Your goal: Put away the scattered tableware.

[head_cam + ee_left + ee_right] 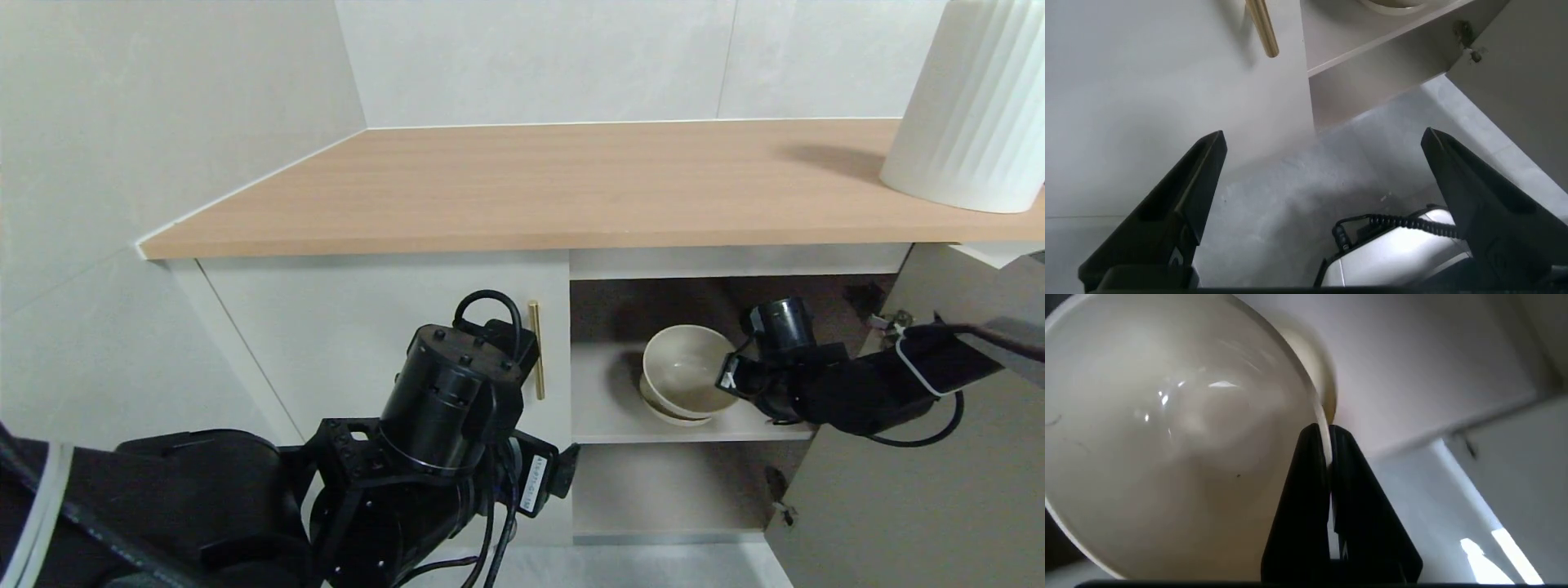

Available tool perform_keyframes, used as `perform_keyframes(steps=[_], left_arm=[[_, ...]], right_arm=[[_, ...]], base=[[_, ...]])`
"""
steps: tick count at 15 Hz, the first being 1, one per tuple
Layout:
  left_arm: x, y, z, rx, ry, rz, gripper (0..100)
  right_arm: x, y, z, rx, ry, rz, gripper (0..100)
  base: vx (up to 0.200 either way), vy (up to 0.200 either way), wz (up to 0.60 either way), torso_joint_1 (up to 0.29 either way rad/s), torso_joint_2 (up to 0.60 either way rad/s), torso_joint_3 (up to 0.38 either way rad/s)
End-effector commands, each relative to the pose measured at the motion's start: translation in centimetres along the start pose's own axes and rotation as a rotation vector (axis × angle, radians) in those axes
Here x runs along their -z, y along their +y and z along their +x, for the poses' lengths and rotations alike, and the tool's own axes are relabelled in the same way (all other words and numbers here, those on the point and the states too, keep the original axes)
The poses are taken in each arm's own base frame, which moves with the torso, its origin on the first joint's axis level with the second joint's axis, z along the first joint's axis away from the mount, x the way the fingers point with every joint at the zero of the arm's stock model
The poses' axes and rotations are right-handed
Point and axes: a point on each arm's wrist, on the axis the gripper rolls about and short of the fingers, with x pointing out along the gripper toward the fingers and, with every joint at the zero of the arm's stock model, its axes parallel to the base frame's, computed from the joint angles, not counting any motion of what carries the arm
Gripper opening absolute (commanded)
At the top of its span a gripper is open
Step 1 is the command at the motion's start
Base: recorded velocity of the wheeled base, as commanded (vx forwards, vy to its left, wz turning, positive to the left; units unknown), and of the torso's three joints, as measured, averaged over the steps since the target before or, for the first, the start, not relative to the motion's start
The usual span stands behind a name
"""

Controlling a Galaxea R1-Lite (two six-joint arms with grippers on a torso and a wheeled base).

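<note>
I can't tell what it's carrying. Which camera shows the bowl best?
The head view: the whole bowl shows, tilted, above the cupboard shelf, its rim in the right gripper. The right wrist view gives its inside, close up and cut off; the left wrist view catches a pale sliver, perhaps its rim.

The left arm (pixel 441 425) is hanging low, bent at the wrist, the left gripper (pixel 1323 139) pointing downward with fingers spread wide. The right arm (pixel 882 384) is stretching forward, the right gripper (pixel 732 377) pinching a bowl (pixel 682 371) by its rim.
</note>
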Motion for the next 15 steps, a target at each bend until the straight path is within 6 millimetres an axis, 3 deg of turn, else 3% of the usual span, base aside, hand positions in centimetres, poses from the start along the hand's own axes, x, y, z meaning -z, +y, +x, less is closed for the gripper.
perform_keyframes(steps=[1, 15], left_arm=[[0.0, 0.0, 0.0, -0.001, -0.002, 0.0, 100], [0.1, -0.1, 0.2, 0.0, 0.004, 0.002, 100]], right_arm=[[0.7, -0.9, 1.9, 0.029, 0.008, 0.004, 0], [0.9, -0.2, 4.7, 0.018, -0.015, 0.02, 0]], base=[[0.0, 0.0, 0.0, 0.0, 0.0, 0.0], [0.0, 0.0, 0.0, 0.0, 0.0, 0.0]])
